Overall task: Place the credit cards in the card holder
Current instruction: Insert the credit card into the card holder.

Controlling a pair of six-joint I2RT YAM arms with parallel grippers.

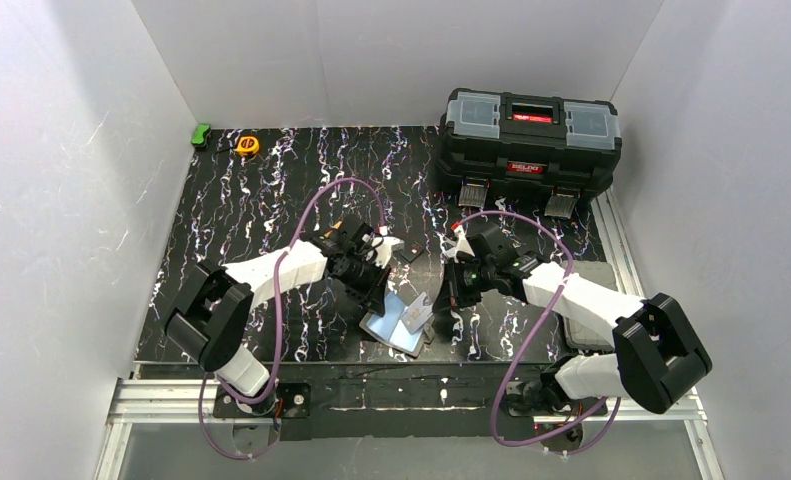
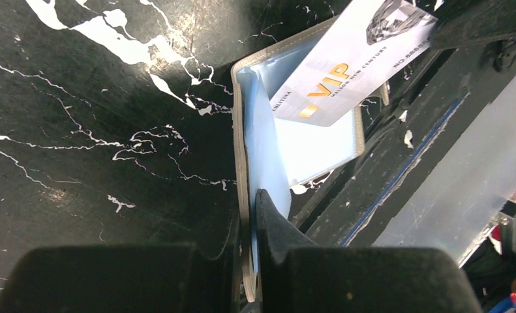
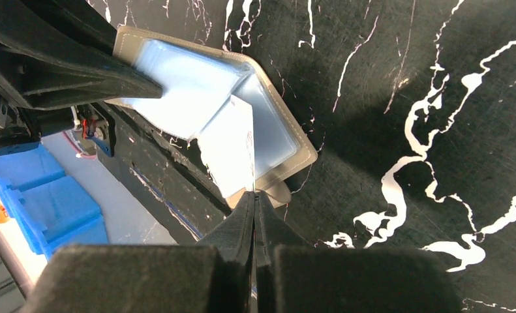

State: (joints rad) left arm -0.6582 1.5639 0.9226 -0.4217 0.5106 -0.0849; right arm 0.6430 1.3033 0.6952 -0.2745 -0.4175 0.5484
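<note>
Starting with the black, white-veined table (image 1: 271, 200), filling the middle of the overhead view. Noting a black toolbox (image 1: 529, 140) standing closed at the far right corner, well apart from the work. Reaching inward from the two near corners with the white left arm (image 1: 271, 270) and right arm (image 1: 581, 295), and meeting close to the table's front edge.

Finding the card holder (image 1: 396, 322) lying open there between the two claws, with the taupe cover underneath and pale blue clear pockets facing up. Clamping the left gripper (image 2: 254, 195) tight on the holder's left edge, catching the cover and one blue sleeve between the fingers.

Pinching the right gripper (image 3: 254, 194) closed on one corner of a white credit card (image 3: 229, 143). Angling that card, lettered VIP in gold on its face, so that its far end is lying over the holder's inner pockets. Not managing to tell whether the leading edge is sitting inside a sleeve or only resting on top.

Spotting last, at the far left corner, a yellow tape measure (image 1: 247, 145) near a small green block (image 1: 201, 134), both well apart from the arms.
</note>
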